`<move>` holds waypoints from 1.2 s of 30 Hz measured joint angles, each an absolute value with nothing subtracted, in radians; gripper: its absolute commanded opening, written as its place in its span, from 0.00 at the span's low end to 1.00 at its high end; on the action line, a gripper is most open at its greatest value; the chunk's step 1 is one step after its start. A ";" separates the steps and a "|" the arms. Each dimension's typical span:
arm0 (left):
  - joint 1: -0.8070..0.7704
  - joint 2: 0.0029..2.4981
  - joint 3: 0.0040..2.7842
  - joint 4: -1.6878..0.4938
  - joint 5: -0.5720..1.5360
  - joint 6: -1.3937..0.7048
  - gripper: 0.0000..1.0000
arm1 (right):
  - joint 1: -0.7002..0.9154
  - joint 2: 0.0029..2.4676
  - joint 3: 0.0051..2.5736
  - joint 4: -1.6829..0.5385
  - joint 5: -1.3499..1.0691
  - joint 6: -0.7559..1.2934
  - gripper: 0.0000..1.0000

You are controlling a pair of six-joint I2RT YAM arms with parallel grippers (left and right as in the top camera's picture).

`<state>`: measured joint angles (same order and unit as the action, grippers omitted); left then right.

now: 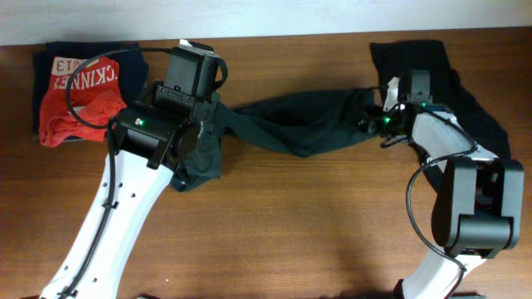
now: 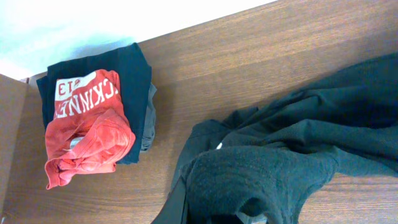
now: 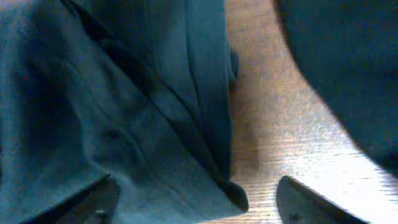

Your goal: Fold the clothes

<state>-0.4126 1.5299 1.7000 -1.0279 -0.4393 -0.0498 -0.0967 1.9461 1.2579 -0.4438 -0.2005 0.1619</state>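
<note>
Right hand (image 3: 199, 202) spread, left hand (image 2: 241, 218) pinching the dark shirt (image 1: 291, 124) on a brown wooden table (image 1: 291, 224) beside a pale wall (image 2: 93, 25).

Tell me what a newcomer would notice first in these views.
The dark green shirt grabs the eye first, pulled out like a rope across the middle of the table between the left arm and the right arm. Next comes the red shirt with white lettering, crumpled on a folded dark stack in the far-left corner.

Left arm (image 1: 125, 208) slanting up from the near edge, left gripper (image 1: 202, 126) pinched tight on the dark green shirt (image 1: 299, 124), right arm (image 1: 465, 199) folded at the elbow (wrist turned inward), right gripper (image 3: 199, 208) low, fingers (image 3: 96, 200) spread wide.
</note>
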 measured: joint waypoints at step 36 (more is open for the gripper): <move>-0.413 1.396 1.819 -0.979 -0.741 -0.050 0.00 | -0.190 1.556 1.737 -0.999 -0.278 0.115 0.04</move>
